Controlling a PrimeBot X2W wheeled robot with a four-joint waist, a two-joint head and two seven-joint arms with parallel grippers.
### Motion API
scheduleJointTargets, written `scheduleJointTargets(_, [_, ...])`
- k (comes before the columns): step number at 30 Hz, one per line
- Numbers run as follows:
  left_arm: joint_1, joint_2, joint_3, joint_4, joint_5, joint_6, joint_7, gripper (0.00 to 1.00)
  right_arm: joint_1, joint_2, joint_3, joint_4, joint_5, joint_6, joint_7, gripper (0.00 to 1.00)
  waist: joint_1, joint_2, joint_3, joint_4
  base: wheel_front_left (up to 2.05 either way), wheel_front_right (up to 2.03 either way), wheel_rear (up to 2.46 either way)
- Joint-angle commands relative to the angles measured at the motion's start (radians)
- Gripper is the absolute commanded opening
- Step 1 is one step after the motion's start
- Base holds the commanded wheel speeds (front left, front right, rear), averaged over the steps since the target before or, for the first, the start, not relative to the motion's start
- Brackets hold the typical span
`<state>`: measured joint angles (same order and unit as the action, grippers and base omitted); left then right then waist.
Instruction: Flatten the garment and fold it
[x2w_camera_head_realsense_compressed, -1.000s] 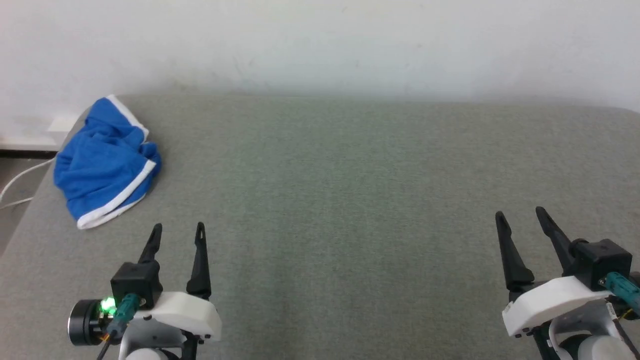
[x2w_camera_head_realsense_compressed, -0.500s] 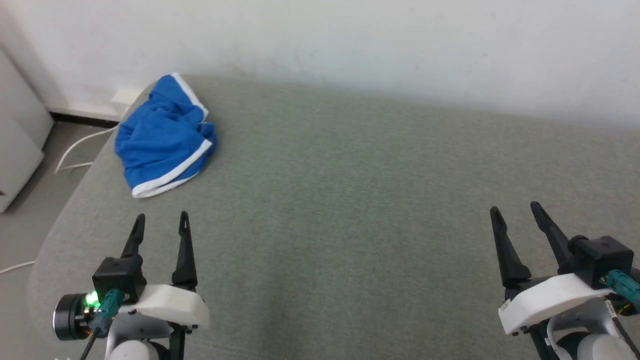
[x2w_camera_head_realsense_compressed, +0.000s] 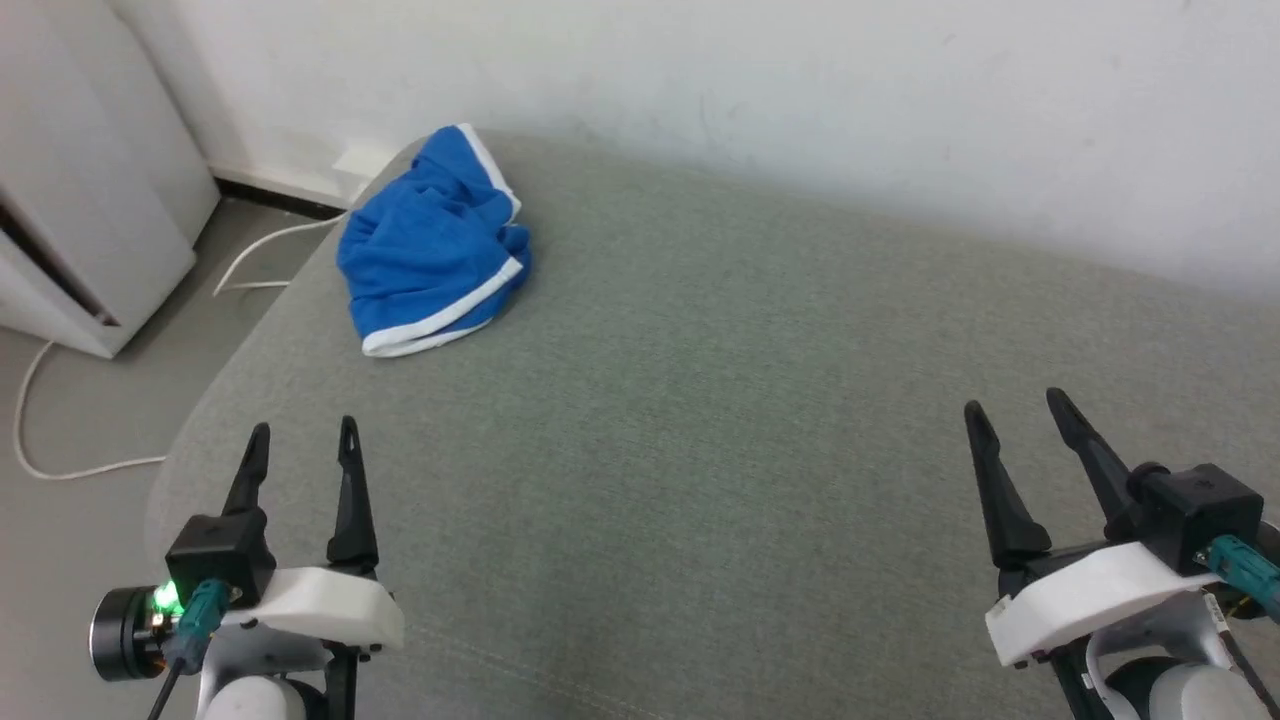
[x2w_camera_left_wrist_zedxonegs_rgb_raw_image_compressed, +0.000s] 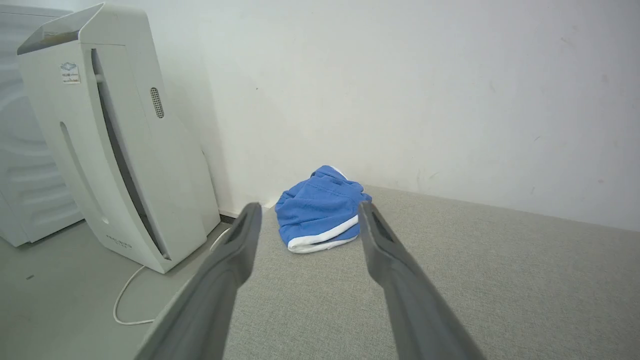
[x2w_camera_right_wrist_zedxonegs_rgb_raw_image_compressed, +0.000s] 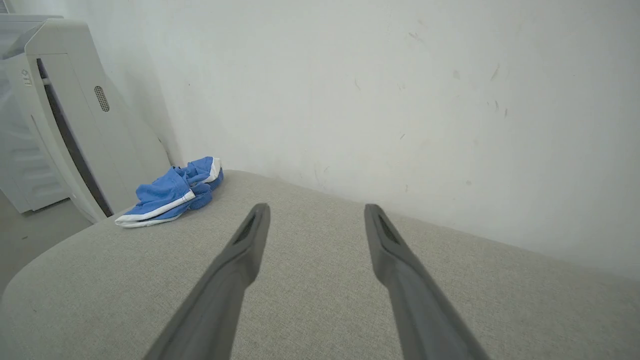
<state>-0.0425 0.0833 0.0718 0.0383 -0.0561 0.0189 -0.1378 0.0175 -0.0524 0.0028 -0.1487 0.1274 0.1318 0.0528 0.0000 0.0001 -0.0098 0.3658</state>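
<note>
Head view: one crumpled blue garment (x2w_camera_head_realsense_compressed: 430, 245) lay at the grey surface's (x2w_camera_head_realsense_compressed: 700, 400) far left corner. Two pincers, the left pincer (x2w_camera_head_realsense_compressed: 304, 427) and the right pincer (x2w_camera_head_realsense_compressed: 1013, 401), pointed forward, fingers apart, empty. Left wrist view: one white appliance (x2w_camera_left_wrist_zedxonegs_rgb_raw_image_compressed: 115, 150), its label unreadable, stood beside that corner. Right wrist view: the garment lay far left, by the wall (x2w_camera_right_wrist_zedxonegs_rgb_raw_image_compressed: 400, 100).

You have a grey fabric-covered surface (x2w_camera_head_realsense_compressed: 720, 420) with rounded corners, running up to a white wall (x2w_camera_head_realsense_compressed: 750, 70). Off its left edge, a tall white appliance (x2w_camera_left_wrist_zedxonegs_rgb_raw_image_compressed: 120, 150) stands on the grey floor (x2w_camera_head_realsense_compressed: 80, 410), with a white cable (x2w_camera_head_realsense_compressed: 100, 468) looping beside it.
</note>
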Motion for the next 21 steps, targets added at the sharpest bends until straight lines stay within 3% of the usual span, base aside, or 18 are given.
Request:
scheduleJointTargets(1, [-0.012, 0.006, 0.007, 0.005, -0.002, 0.002, -0.010, 1.00, 0.000, 0.001, 0.003, -0.011, 0.006, -0.001, 0.004, 1.00, 0.0000, -0.0001, -0.001, 0.019, 0.00, 0.00, 0.00])
scheduleJointTargets(21, [-0.096, 0.019, 0.014, 0.041, -0.009, -0.007, -0.051, 1.00, -0.009, 0.001, 0.042, -0.123, -0.034, -0.001, 0.079, 1.00, 0.0000, -0.0001, 0.052, 0.102, 0.00, 0.00, 0.00])
